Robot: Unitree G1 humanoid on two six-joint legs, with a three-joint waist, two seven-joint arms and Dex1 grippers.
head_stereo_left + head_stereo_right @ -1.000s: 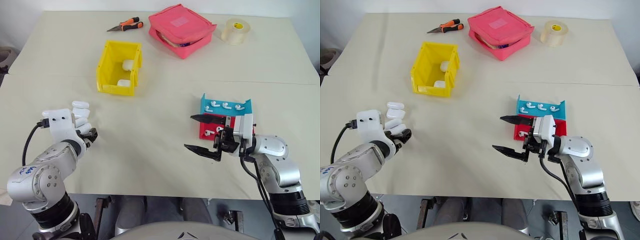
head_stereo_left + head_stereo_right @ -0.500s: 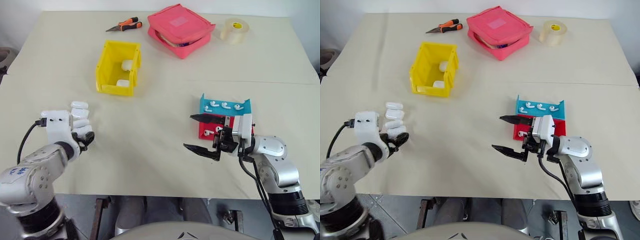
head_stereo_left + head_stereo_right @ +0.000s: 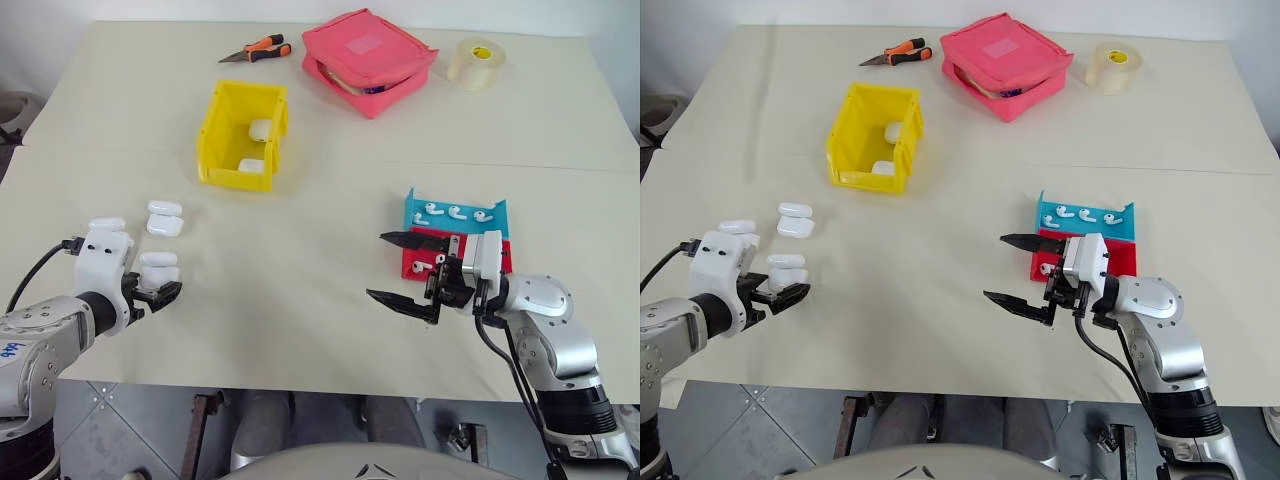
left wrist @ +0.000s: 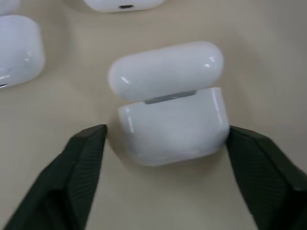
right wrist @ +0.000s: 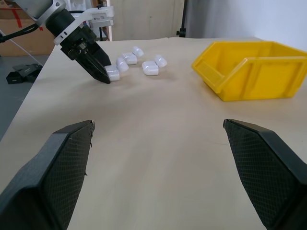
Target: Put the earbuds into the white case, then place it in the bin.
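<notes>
Left tool (image 4: 163, 139): now spread, flanking the white case (image 4: 170, 108) whose lid stands ajar. Right tool (image 3: 400, 270): still wide, empty. We judge the earbuds (image 3: 452, 211) come next.

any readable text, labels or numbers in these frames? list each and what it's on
No text reads clearly.
Handwritten blue marks on the left arm's silver joint housing: too small to read.
Pale rectangular patch on the pink zipped fabric pouch: blank or too small to tell.
Cardboard boxes behind the table in the right wrist view: no legible print.
</notes>
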